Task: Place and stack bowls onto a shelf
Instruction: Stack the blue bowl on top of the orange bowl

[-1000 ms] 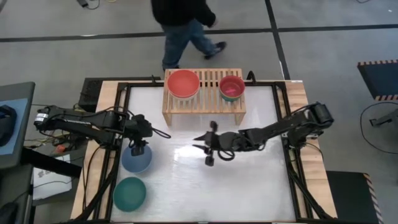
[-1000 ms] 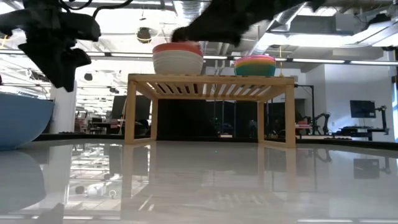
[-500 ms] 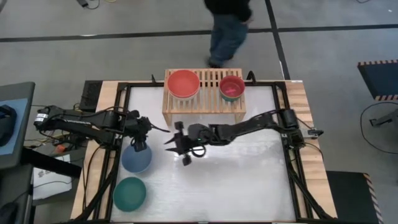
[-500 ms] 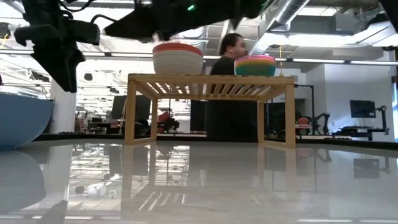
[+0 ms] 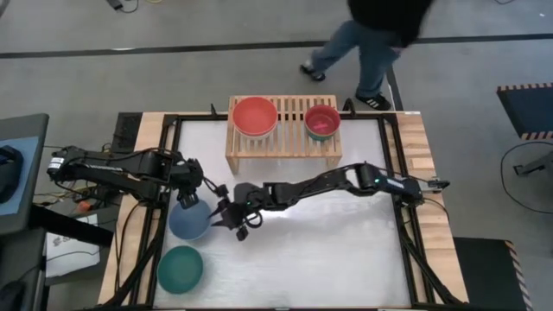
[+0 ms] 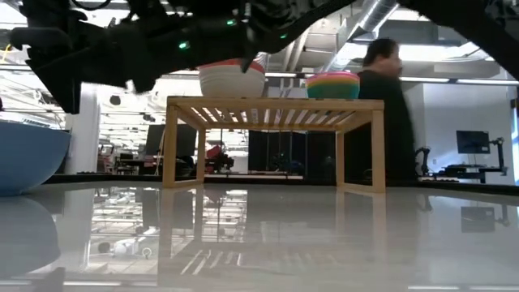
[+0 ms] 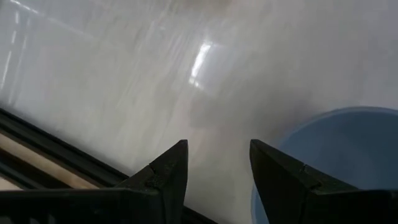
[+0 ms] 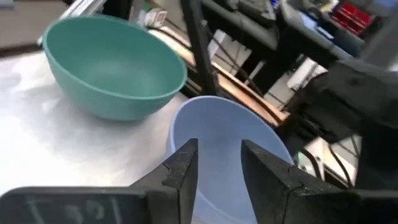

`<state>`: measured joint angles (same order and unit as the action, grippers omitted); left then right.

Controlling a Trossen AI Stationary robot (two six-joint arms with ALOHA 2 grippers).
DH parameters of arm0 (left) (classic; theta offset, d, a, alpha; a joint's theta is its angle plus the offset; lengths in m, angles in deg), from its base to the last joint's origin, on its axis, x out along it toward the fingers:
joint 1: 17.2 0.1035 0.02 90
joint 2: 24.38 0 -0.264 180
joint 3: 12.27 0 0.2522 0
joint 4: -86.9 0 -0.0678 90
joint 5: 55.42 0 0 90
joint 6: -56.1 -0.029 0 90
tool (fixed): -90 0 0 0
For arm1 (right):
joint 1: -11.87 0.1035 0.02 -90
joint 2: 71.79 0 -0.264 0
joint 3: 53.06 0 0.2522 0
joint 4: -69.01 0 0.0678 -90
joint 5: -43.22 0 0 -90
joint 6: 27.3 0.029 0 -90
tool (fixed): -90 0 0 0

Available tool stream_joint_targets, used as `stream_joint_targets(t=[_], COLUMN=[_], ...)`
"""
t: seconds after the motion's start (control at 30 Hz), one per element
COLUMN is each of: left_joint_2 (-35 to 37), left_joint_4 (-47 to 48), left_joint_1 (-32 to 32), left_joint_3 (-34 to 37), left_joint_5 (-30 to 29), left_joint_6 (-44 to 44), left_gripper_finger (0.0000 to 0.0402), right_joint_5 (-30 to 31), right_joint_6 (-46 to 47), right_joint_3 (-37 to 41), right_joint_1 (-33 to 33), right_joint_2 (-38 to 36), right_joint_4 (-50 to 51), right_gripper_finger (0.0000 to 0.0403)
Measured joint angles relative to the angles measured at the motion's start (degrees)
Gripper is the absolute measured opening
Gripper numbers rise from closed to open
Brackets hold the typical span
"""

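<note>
Your right tool (image 5: 226, 213), fingers apart, approaches the round slate-blue plastic bowl's (image 5: 187, 222) rim for a pinch; your left tool (image 5: 192, 200), also apart, hovers beside.

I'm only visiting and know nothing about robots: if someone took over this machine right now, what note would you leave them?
Right gripper: open, empty, approaching the slate blue bowl's rim.
Left gripper: open, empty, over that bowl's far edge.
Done: on the shelf, a stack topped by a red bowl and another topped by a pink bowl.
Left: slate blue bowl and teal bowl, both on the table.
</note>
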<state>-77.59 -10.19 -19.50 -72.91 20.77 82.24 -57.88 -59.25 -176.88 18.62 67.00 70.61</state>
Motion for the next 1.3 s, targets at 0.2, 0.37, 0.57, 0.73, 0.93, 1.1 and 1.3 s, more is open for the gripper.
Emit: stream_joint_targets(t=[0.2,0.37,0.57,0.73,0.93,1.1,1.3], left_joint_2=[0.0,0.0,0.0,0.0,0.0,0.0,0.1], left_joint_4=[0.0,0.0,-0.2,-0.5,-0.4,-0.6,-4.9], left_joint_1=[0.0,0.0,0.4,1.5,2.0,1.1,-4.7], left_joint_3=[0.0,0.0,0.0,0.0,-0.4,-3.6,-5.7], left_joint_5=[0.9,0.9,-0.5,-0.5,0.1,0.1,3.1], left_joint_6=[-0.3,-2.8,-4.5,-4.8,-6.0,-11.1,-19.9], left_gripper_finger=[0.0157,0.0157,0.0157,0.0157,0.0157,0.0151,0.0117], right_joint_5=[-0.2,0.4,1.1,1.2,3.1,4.0,1.7], right_joint_6=[-5.1,-7.2,-7.2,-7.6,-7.9,-4.6,0.7], right_joint_3=[-12.5,-18.2,-18.6,-18.6,-18.6,-18.7,-18.5], right_joint_1=[0.2,0.3,0.2,-0.3,-0.6,-0.5,-0.5], right_joint_2=[8.3,12.3,12.6,12.6,12.6,9.5,2.9], right_joint_4=[10.4,18.5,18.3,18.1,24.8,35.2,54.7], right_gripper_finger=[0.0198,0.0232,0.0217,0.0156,0.0044,0.0027,0.0032])
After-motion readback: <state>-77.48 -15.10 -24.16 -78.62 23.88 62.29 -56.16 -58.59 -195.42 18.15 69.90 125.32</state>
